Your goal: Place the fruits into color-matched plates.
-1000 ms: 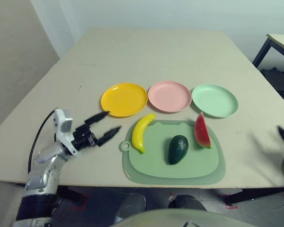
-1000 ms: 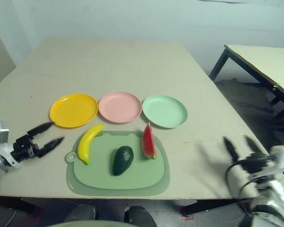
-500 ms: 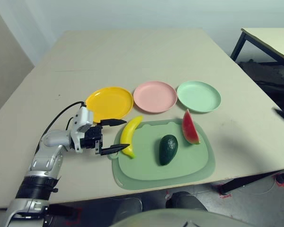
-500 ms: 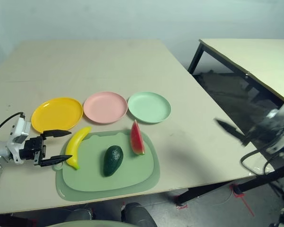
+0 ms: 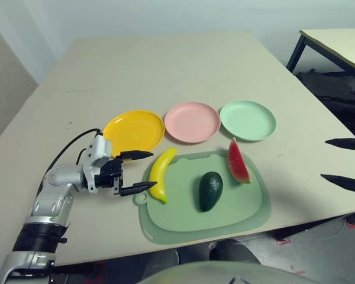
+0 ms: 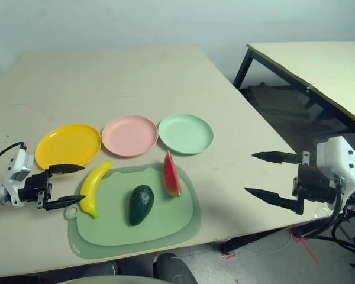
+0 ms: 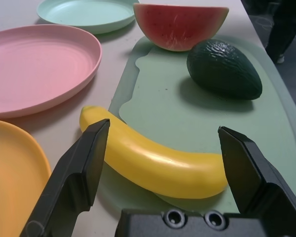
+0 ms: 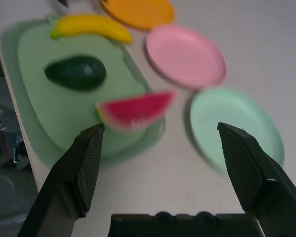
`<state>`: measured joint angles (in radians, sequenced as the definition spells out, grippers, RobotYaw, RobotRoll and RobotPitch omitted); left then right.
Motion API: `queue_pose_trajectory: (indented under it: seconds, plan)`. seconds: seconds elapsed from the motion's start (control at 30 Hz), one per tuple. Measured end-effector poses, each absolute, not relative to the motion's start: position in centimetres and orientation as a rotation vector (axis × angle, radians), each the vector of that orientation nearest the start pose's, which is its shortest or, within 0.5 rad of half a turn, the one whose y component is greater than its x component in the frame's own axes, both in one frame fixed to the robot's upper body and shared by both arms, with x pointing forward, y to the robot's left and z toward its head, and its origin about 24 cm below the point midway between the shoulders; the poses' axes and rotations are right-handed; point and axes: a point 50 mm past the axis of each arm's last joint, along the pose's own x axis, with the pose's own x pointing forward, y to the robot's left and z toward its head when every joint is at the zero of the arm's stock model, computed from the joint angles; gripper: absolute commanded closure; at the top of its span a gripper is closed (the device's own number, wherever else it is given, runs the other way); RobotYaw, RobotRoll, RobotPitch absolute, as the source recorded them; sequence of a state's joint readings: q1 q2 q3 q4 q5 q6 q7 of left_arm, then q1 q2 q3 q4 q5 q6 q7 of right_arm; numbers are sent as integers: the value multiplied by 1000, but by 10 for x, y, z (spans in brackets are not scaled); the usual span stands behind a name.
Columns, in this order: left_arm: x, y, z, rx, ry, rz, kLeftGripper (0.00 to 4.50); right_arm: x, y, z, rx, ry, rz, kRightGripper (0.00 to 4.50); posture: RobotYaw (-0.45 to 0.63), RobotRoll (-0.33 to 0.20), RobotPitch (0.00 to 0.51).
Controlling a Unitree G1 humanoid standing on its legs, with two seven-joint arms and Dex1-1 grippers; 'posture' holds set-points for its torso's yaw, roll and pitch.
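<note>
Straight ahead of my left gripper (image 5: 135, 172) lies the banana (image 5: 160, 174), just beyond the spread fingertips, its long axis crosswise to the fingers — the gripper must turn before it can straddle it. It sits mostly on the mat (image 5: 236, 207), its far tip off the far-left corner. Yellow plate (image 5: 134, 129) is just beside, open table around. My right gripper (image 6: 271, 176), fingers apart too, hangs well away at the table's right edge.

Both eye views look down on the bench (image 5: 183, 65). The left wrist view sits close behind the banana (image 7: 158, 160); both wrist views share the mat (image 8: 49, 98).
</note>
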<state>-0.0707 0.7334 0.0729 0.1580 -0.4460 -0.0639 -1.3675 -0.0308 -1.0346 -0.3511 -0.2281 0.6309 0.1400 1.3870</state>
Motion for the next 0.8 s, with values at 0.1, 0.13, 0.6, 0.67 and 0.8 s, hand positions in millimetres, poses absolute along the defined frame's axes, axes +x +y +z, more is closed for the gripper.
queue_pose_trajectory:
  seconds: [0.1,0.13,0.6,0.67,0.8]
  plan:
    - [229,257,88,261,157,-1225,28,213,-243,208,-585,46,1363,0,-46,0,0]
    - [229,257,88,260,160,-1223,28,214,-238,207,-608,63,1396,0,-41,0,0]
    - [215,258,91,259,216,-1194,28,246,-207,217,-1080,155,1638,0,19,0,0]
    - [212,259,88,250,230,-1184,28,249,-207,215,-1122,176,1644,0,25,0,0]
    - [213,256,93,260,209,-1176,28,261,-201,211,-1281,153,1621,0,43,0,0]
